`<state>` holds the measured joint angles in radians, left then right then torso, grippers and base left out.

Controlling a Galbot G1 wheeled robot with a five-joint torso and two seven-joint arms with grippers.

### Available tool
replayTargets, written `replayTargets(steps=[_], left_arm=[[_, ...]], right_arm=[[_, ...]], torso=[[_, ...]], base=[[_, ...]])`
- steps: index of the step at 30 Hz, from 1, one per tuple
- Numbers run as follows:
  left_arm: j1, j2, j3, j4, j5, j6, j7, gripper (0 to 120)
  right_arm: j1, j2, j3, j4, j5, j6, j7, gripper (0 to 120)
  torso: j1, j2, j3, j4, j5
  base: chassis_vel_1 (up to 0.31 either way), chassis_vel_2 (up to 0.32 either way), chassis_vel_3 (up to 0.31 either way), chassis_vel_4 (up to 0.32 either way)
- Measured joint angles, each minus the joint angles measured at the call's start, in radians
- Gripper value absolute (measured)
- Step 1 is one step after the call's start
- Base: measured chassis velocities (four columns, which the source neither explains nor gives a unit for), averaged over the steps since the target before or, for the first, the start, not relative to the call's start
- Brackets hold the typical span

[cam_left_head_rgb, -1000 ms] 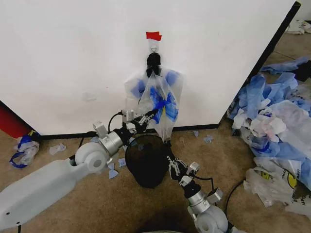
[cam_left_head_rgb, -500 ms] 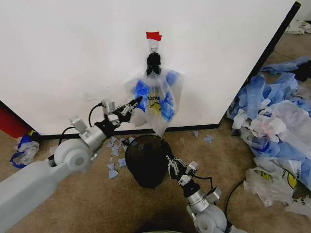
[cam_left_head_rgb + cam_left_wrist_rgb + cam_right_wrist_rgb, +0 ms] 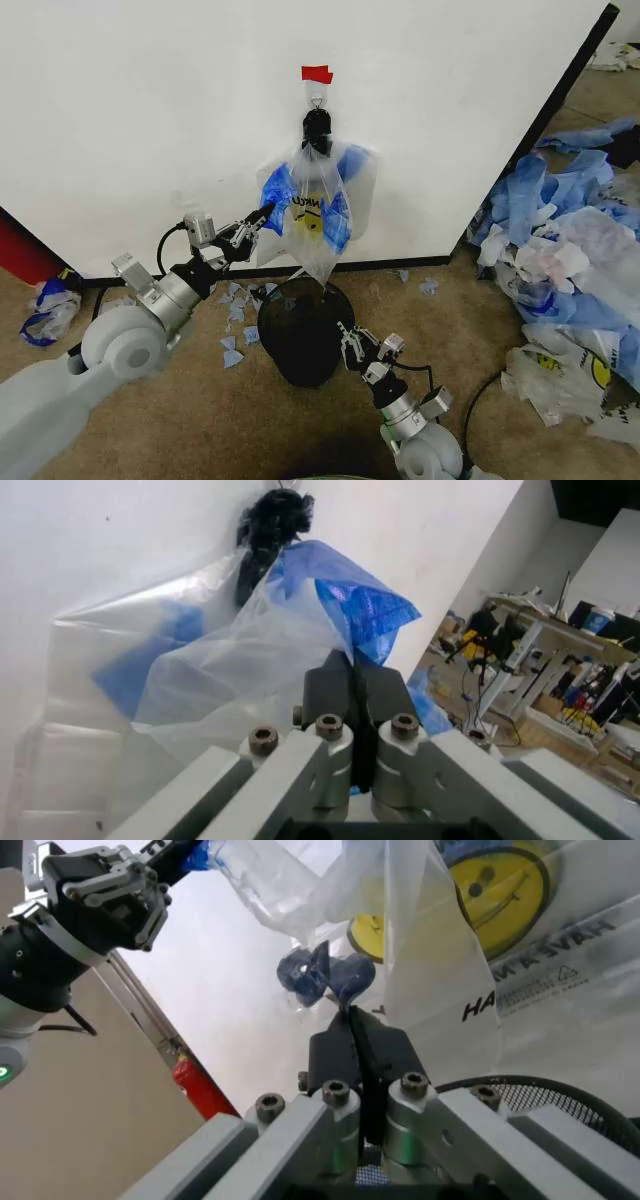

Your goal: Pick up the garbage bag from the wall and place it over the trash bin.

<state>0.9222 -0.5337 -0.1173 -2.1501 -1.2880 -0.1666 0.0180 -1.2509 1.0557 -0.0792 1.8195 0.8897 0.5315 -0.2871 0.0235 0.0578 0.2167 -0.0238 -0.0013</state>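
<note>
The garbage bag [image 3: 315, 215], thin and translucent with a yellow smiley and blue handles, hangs from a black clip [image 3: 317, 128] under a piece of red tape [image 3: 317, 73] on the white wall [image 3: 150, 120]. My left gripper [image 3: 262, 213] is at the bag's left edge, shut on its plastic. The left wrist view has the shut left gripper [image 3: 352, 660] against the bag [image 3: 220, 667]. The black mesh trash bin [image 3: 300, 335] stands on the floor right under the bag. Beside the bin's right side, my right gripper [image 3: 350, 340] is shut on a small blue plastic scrap, also seen as [image 3: 350, 1016].
A heap of blue and white plastic sheets [image 3: 570, 250] covers the floor on the right. A red object [image 3: 20, 250] and a crumpled bag [image 3: 50, 305] lie at the left by the wall's base. Blue scraps [image 3: 235, 300] are scattered next to the bin.
My left gripper has drawn back to the left from the bag's middle, pulling the bag's left side with it. The right gripper has shifted only slightly beside the bin.
</note>
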Motion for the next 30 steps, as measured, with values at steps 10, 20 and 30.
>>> replayTargets(steps=[10, 20, 30], left_arm=[[0.021, -0.034, -0.019, -0.018, 0.032, -0.003, -0.035, 0], [0.047, -0.056, -0.032, -0.006, 0.092, -0.006, -0.077, 0], [0.073, -0.066, -0.046, -0.004, 0.109, -0.006, -0.092, 0]], right_arm=[[-0.010, -0.004, 0.012, 0.005, -0.003, 0.002, 0.002, 0], [-0.022, -0.008, 0.024, 0.012, -0.008, 0.003, 0.008, 0], [-0.027, -0.019, 0.036, 0.028, -0.014, 0.003, 0.017, 0]], torso=[[0.000, 0.000, 0.000, 0.0001, 0.0000], [0.000, 0.000, 0.000, 0.0001, 0.0000], [0.000, 0.000, 0.000, 0.0002, 0.0000]], base=[[0.000, 0.000, 0.000, 0.000], [0.000, 0.000, 0.000, 0.000], [0.000, 0.000, 0.000, 0.000]])
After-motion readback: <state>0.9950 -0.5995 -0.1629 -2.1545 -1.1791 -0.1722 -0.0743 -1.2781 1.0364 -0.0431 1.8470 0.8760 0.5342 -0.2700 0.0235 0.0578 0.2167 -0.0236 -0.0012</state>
